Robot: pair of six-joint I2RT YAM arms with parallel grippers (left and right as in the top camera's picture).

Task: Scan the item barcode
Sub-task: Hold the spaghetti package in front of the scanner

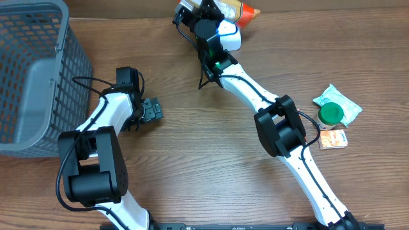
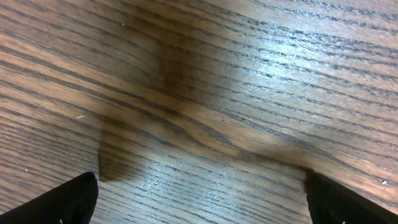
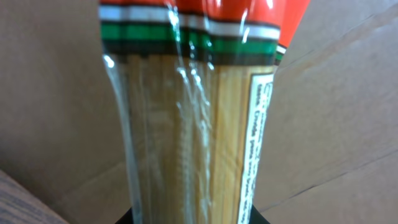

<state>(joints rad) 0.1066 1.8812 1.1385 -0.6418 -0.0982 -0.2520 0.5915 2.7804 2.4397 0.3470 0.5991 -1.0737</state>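
Spaghetti packet [image 3: 186, 124] — 1 item, clear wrap with red, white and green bands, at the far edge of the table [image 1: 192, 185]. My right gripper [image 1: 211, 11] pinches the middle, and the long axis runs across my jaws. The label sits on the pack's right side; no barcode in sight. My left gripper [image 1: 152, 110] — spread, empty, well apart.

The clear packet of spaghetti [image 3: 186, 124], banded orange, white and green, is gripped around its middle.
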